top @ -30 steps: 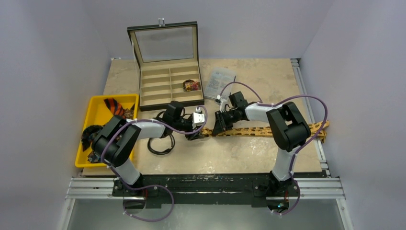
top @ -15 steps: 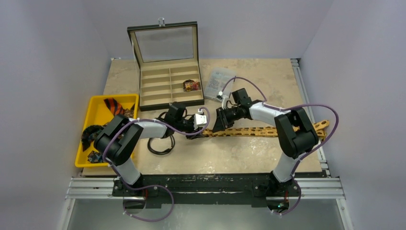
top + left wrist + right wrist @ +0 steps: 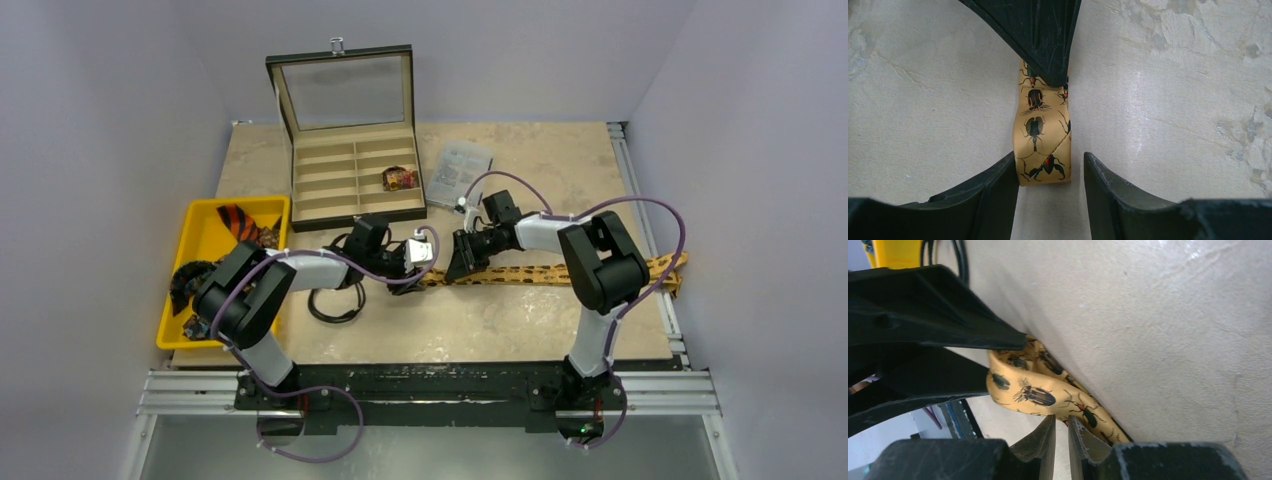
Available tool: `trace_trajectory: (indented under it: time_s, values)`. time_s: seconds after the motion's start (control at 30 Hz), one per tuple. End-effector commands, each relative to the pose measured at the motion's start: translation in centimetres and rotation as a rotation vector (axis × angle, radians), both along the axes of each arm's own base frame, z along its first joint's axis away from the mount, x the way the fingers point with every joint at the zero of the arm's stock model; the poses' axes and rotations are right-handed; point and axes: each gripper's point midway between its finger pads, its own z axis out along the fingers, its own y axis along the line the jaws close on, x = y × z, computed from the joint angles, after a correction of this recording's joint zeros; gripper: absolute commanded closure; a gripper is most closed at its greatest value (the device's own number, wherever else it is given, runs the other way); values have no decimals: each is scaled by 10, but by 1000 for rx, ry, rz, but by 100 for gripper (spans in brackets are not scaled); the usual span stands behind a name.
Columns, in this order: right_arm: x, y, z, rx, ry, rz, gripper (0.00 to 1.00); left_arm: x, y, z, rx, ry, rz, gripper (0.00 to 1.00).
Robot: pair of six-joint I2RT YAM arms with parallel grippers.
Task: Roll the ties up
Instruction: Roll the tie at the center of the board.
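The left gripper (image 3: 1049,157) is open around the end of the long tan-gold bug-print cloth tie (image 3: 1035,127). The right gripper (image 3: 1061,420) pinches it tight.

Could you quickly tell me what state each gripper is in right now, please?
Left gripper: open, jaws either side of the folded end of the tan-gold beetle-print fabric tie.
Right gripper: shut on that tie.

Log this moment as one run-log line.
phase: roll just begun | tan-gold tie: end folded over | left hand: open, straddling fold | right hand: shut, pinching tie
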Motion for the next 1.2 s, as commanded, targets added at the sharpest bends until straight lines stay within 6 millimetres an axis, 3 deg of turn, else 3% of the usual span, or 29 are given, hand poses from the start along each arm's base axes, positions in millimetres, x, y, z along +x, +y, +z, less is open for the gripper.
trace_trajectory:
  time_s: [0.0, 0.27, 0.43, 0.57, 0.73, 0.9, 1.17]
  values:
    - [3, -5, -12, -54, -18, 3, 85, 1, -1, 14, 8, -40, -14, 52]
    - [2, -16, -29, -129, -27, 4, 91, 4, -9, 22, -22, -63, -11, 64]
    - [0, -17, -32, -134, -21, 9, 91, 7, -29, 44, -76, -102, -30, 65]
    - [2, -15, -29, -122, -24, 10, 91, 12, -44, 51, -103, -91, -15, 65]
    - [2, -12, -26, -108, -25, 14, 91, 21, -57, 46, -105, -80, 3, 64]
    - [0, -9, -19, -78, -25, 17, 90, 12, -65, 33, -88, -46, -16, 64]
    - [-3, -12, 8, -39, -68, 42, 82, 5, -52, 13, -24, -50, -14, 64]
